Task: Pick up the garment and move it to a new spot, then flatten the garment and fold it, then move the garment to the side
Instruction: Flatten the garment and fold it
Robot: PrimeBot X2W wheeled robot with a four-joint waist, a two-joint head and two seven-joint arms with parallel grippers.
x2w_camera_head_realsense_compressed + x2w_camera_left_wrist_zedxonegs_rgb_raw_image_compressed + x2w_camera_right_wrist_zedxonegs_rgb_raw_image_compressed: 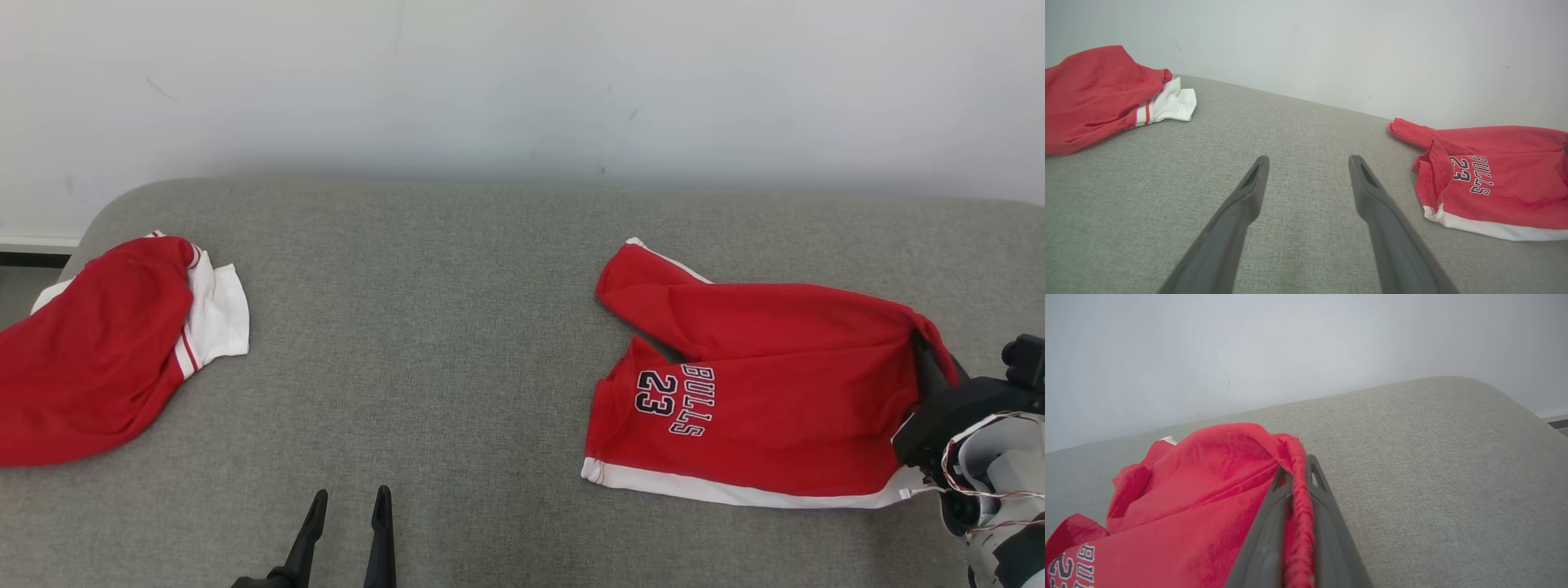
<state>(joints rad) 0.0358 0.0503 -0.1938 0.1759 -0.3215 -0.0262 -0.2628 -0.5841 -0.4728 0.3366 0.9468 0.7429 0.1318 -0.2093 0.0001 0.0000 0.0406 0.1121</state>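
The scene holds two red garments, one printed garment [759,392] and one plain garment [98,343], plus a single grey cushion [457,327].

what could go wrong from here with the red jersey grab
The right tool is shut on just a thin bunched edge of the Bulls jersey, so it may slip out on lifting. The left tool hangs open well apart, so a one-point lift could bunch the jersey further.

The lettered garment [759,384] lies on the right of the padded surface [424,327], a second garment [98,351] at its left edge. My left gripper [349,500] is near, between them; my right gripper [1295,473] is at the lettered garment's right end.
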